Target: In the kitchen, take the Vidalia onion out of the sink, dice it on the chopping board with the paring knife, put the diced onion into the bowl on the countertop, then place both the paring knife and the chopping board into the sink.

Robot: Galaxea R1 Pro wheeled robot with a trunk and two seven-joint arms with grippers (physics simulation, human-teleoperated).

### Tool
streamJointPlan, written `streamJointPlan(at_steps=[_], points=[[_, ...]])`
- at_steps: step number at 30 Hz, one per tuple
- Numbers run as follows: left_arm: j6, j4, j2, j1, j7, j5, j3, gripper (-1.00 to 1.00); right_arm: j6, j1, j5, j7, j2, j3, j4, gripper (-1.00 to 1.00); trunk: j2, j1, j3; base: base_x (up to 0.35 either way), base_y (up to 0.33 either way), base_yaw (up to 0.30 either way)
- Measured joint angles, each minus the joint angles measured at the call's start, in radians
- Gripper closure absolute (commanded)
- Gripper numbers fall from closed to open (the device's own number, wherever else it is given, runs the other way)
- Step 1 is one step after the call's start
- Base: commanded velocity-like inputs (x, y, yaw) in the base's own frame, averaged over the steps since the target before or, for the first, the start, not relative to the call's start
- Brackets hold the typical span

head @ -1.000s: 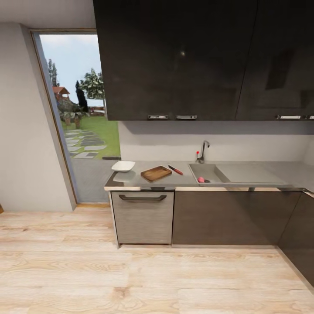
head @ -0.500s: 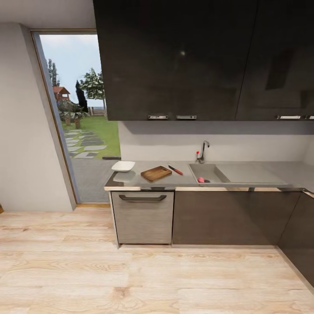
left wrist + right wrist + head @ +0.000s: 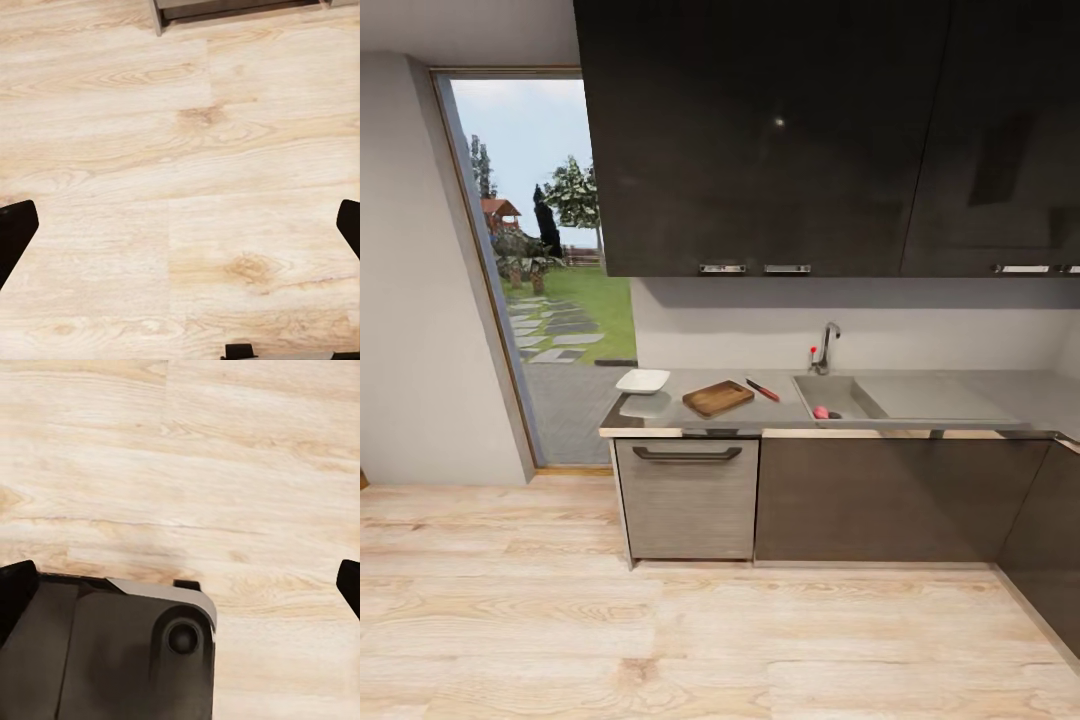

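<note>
We see the chopping board [image 3: 718,397] on the countertop [image 3: 780,413], bowl [image 3: 643,380] left, paring knife [image 3: 763,390] right; onion [image 3: 821,411] in the sink [image 3: 840,397]; both jaws apart over wood floor [image 3: 180,187]

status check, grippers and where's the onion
Left gripper and right gripper open, empty, over the wood floor. Onion in the sink; chopping board and paring knife on countertop. Nothing blocking.

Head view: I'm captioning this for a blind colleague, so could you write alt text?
A kitchen countertop seen from across a wooden floor: a white bowl, a chopping board and a red-handled paring knife lie left of the sink, which holds a pinkish onion.
</note>
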Motion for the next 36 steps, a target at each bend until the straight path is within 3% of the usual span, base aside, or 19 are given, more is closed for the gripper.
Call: streamJointPlan(at_steps=[5, 9, 17, 21, 36], points=[[0.0, 0.0, 0.0, 0.0, 0.0, 0.0, 0.0, -1.0, -0.006, 0.0, 0.003, -0.001, -0.001, -0.001, -0.048, -1.0, 0.0, 0.0, 0.0, 0.0, 0.0, 0.0], [0.0, 0.0, 0.0, 0.0, 0.0, 0.0, 0.0, -1.0, -0.007, 0.0, 0.005, -0.006, -0.009, -0.001, -0.18, -1.0, 0.0, 0.0, 0.0, 0.0, 0.0, 0.0], [0.001, 0.0, 0.0, 0.0, 0.0, 0.0, 0.0, -1.0, -0.001, -0.001, 0.006, -0.035, -0.059, -0.006, -0.419, -1.0, 0.0, 0.0, 0.0, 0.0, 0.0, 0.0], [0.001, 0.0, 0.0, 0.0, 0.0, 0.0, 0.0, -1.0, 0.007, 0.0, 0.006, -0.052, -0.07, -0.009, -0.501, -1.0, 0.0, 0.0, 0.0, 0.0, 0.0, 0.0], [-0.001, 0.0, -0.003, 0.0, -0.001, 0.0, -0.003, -1.0, 0.012, -0.001, 0.005, -0.05, -0.073, -0.012, -0.522, -1.0, 0.0, 0.0, 0.0, 0.005, 0.0, 0.0]])
